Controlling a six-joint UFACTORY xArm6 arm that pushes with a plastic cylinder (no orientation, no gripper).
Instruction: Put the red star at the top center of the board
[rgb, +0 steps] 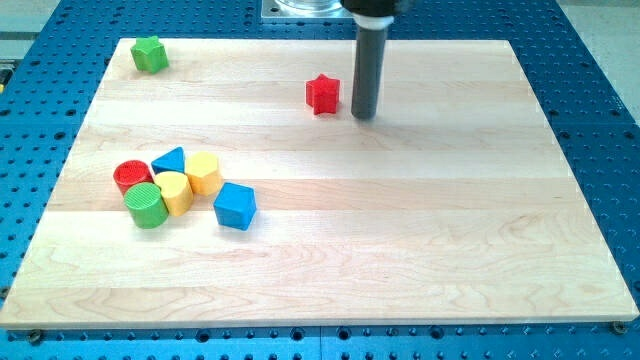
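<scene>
The red star (322, 94) lies on the wooden board (400, 220) near the view's top, slightly left of centre. My tip (363, 115) rests on the board just to the star's right, a small gap away and a little lower in the view. The dark rod rises straight up from it to the view's top edge.
A green star-like block (149, 54) sits at the top left corner. A cluster at the view's left holds a red cylinder (131, 176), a blue triangle (170, 160), a yellow hexagon (203, 173), a yellow block (173, 192), a green cylinder (146, 205) and a blue cube (235, 206).
</scene>
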